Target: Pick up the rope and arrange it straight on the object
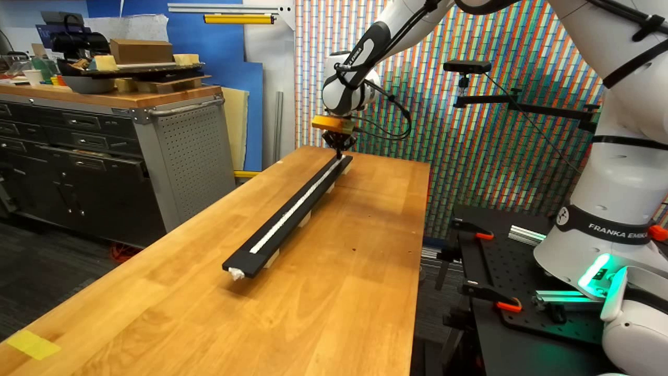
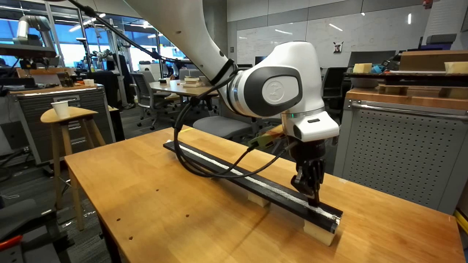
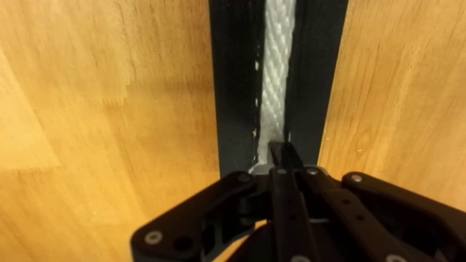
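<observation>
— Gripper (image 3: 282,146) nearest in the wrist view: black fingers (image 3: 292,156) pressed together, holding nothing, ending at the rope (image 3: 276,72); contact cannot be told.

— Rope position, axis?

— On top of the black bar (image 3: 235,91), lying straight along its middle, axis parallel to the bar's. In an exterior view it runs near to far, gripper at the far end.

— Between views?

— Wrist view resolves glossy, slanting twisted strands. In an exterior view: frayed white tuft (image 1: 236,273) at the bar's near end. Both exterior views show pale blocks (image 2: 318,233) beneath the bar, hidden at the wrist, on the wooden table (image 2: 146,219).
</observation>
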Controlling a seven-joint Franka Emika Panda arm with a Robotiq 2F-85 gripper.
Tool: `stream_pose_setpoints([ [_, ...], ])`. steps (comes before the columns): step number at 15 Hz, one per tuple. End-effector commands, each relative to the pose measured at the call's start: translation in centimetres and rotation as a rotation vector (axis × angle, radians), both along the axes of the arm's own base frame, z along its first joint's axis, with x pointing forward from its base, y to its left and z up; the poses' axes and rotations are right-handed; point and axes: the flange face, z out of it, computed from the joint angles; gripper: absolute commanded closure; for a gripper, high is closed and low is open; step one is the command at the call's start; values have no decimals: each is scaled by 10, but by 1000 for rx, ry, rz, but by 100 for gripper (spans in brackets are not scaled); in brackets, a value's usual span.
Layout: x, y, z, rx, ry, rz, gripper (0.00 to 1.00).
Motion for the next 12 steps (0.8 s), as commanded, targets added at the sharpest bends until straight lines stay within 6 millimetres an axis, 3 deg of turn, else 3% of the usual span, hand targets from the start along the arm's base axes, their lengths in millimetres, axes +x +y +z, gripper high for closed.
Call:
stream_pose_setpoints([
  [1,4,-15,-1,-11,-19,-8,100],
  [6,3,-14,-17,38,-4,-11,100],
  [12,7,-9,-21,41,8,-4,100],
])
